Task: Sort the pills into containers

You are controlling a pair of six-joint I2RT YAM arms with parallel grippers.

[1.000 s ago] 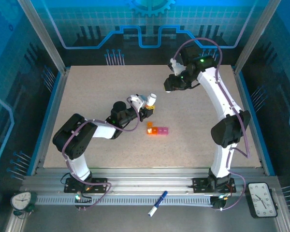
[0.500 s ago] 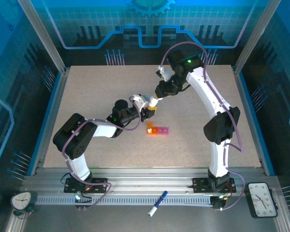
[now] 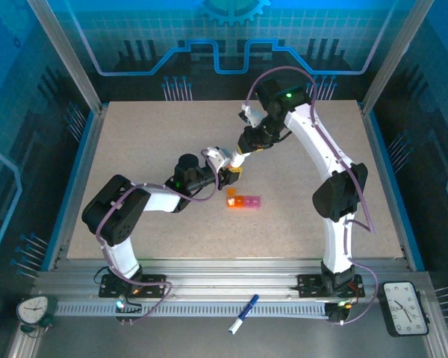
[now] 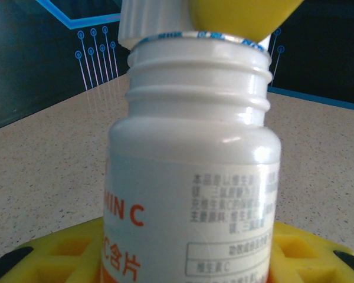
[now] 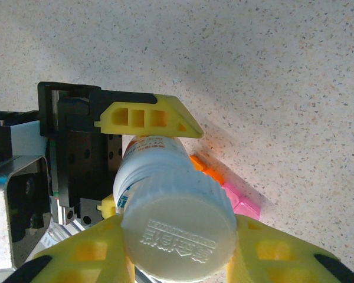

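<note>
My left pincer [image 3: 228, 171] was clamped on a small white bottle [image 3: 234, 163] with orange print, holding it by the lower body well above the table [image 3: 134, 142], near the middle. In my left wrist view the bottle [image 4: 192, 177] stood upright and close, with my yellow fingers [image 4: 47, 253] on either side of its base. The threads of its neck showed bare, and the white cap [image 4: 153, 20] sat at the very top, off to the left.

My right pincer [image 3: 243, 153] reached down from the far side and was closed on that cap [image 3: 237, 157]. From my right wrist I looked straight down on the ribbed cap [image 5: 180, 236], pinched between my two yellow fingers [image 5: 271, 253]. Below it were the bottle [image 5: 150, 171] and one finger [image 5: 147, 118] of the left pincer.

The strip of cells [image 3: 243, 201], half orange and half pink, lay flat on the table just beside the bottle, on the near side and free of both pincers. My right wrist view caught it [image 5: 224, 183] past the bottle's edge; I could not tell whether its lids were open.
</note>
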